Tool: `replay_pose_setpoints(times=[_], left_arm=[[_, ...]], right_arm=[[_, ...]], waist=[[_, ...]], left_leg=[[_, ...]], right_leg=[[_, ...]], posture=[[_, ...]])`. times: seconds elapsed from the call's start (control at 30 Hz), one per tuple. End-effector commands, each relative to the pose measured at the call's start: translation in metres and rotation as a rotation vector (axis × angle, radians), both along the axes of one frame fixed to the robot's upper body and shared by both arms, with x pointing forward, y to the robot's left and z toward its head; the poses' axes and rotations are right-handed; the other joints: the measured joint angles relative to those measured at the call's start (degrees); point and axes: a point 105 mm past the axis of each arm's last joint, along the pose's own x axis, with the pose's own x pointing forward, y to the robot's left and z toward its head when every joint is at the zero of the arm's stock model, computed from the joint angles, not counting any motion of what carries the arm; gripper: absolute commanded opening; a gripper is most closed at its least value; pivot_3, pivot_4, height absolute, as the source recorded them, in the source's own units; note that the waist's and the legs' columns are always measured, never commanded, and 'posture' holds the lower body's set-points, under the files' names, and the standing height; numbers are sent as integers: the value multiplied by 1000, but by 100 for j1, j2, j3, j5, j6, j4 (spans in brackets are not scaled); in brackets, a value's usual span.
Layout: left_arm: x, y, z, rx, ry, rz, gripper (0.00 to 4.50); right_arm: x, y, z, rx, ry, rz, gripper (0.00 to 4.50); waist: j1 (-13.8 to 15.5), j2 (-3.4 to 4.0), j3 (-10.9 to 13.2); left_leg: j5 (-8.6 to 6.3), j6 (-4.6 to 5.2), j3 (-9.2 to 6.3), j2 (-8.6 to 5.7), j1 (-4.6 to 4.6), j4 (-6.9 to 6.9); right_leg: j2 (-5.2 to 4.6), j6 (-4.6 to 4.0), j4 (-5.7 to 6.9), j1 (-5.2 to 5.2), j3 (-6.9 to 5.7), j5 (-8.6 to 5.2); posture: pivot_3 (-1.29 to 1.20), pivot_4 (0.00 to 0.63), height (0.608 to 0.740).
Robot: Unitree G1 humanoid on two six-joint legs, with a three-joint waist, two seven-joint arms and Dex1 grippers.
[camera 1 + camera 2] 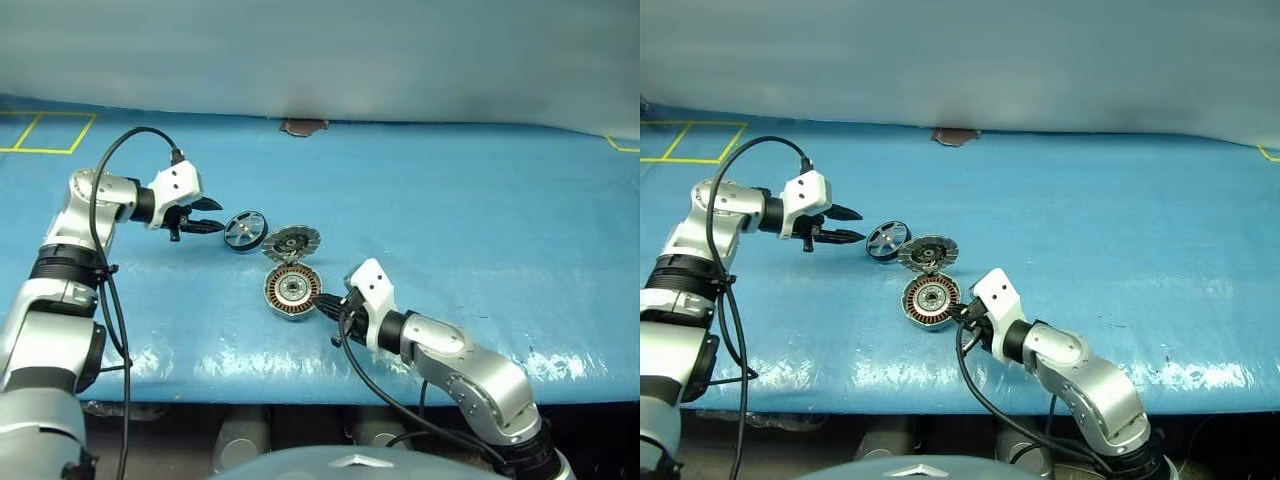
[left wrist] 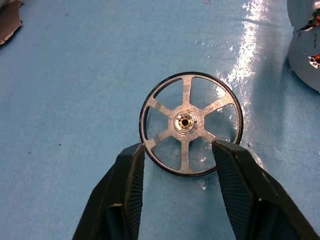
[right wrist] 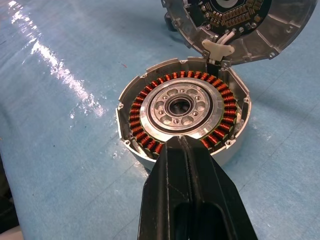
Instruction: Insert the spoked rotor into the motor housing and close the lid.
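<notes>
Just beyond the left gripper's (image 2: 180,165) parted jaws lies the spoked rotor (image 2: 191,124), flat on the blue desk (image 1: 480,220), ungripped. The right gripper's (image 3: 181,142) closed jaws overhang the motor housing's (image 3: 182,112) copper windings, lid (image 3: 235,22) raised beyond.

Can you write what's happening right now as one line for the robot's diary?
left pincer: open just short of spoked rotor | right pincer: shut, at motor housing rim | lid: open

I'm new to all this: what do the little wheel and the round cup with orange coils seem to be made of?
Spoked rotor: looks like metal, with a dark glossy rim and matte silver spokes. Motor housing: apparently grey cast metal, with a machined silver hub and coils of copper-coloured wire, probably copper.
</notes>
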Motion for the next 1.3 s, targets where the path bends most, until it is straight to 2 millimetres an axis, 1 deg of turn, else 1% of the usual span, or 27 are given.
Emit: replay_pose_setpoints(times=[0.03, 0.2, 0.33, 0.53, 0.67, 0.73, 0.8, 0.9, 0.93, 1.27, 1.3], left_arm=[[4, -2, 8, 37, -14, -32, 2906], [8, -4, 10, 50, -42, -42, 4475], [12, -4, 10, 62, -50, -35, 4475], [19, -11, 10, 49, -50, -19, 4475], [20, -17, 8, 43, -33, -28, 4475], [23, -19, 8, 54, -63, -26, 4475], [22, -20, 6, 51, -40, -36, 4475], [23, -21, 5, 56, -40, -34, 3908], [24, -21, 5, 64, -47, -36, 3585], [25, -26, 5, 53, -12, -34, 3585], [25, -27, 5, 50, -9, -36, 3400]], right_arm=[[1, -1, 14, 30, -59, -18, 0], [2, -2, 14, 33, -59, -31, 0], [2, -3, 15, 34, -60, -39, 0], [4, -4, 15, 34, -63, -47, 0], [4, -4, 15, 34, -65, -55, 0], [3, -5, 15, 35, -64, -60, 0], [3, -5, 15, 35, -63, -64, 0], [3, -5, 14, 37, -64, -71, 0], [3, -5, 14, 38, -64, -73, 0], [4, -5, 15, 43, -66, -87, 0], [4, -5, 14, 44, -65, -87, 0]], waist=[[-3, 0, 0], [3, -1, 0], [6, -1, 0], [6, -1, 0], [0, -2, 0], [0, -2, 0], [3, -2, 0], [0, -2, 0], [1, -2, 0], [2, -2, 0], [3, -2, 0]], left_leg=[[0, 0, 0, 0, 0, 1], [0, 0, -1, 0, 0, 2], [0, 0, -1, 0, -1, 5], [0, 1, -2, -1, 0, 10], [0, 1, -2, -1, 0, 12], [0, 1, -2, -1, 0, 12], [0, 1, -3, -1, 0, 12], [0, 1, -3, -1, 0, 13], [0, 1, -3, -1, 0, 15], [0, 1, -4, -2, 1, 33], [0, 1, -5, -2, 1, 36]], right_leg=[[0, 0, 1, 0, 0, 0], [0, 0, 2, 0, 0, 1], [0, 1, 3, 1, 0, 2], [0, 5, 4, 5, 0, 5], [0, 6, 4, 5, 0, 5], [0, 4, 5, 5, 0, 6], [0, -6, 5, 5, 0, 12], [0, -11, 6, 6, 0, 16], [0, -11, 8, 6, 0, 16], [0, -4, 15, 13, 0, 16], [0, -3, 17, 13, 0, 16]], posture=[[0, 150, 740], [0, 150, 740], [0, 150, 740], [0, 150, 740], [0, 150, 740], [0, 150, 740], [0, 150, 740], [0, 150, 740], [0, 150, 740], [0, 150, 740], [0, 150, 740]])
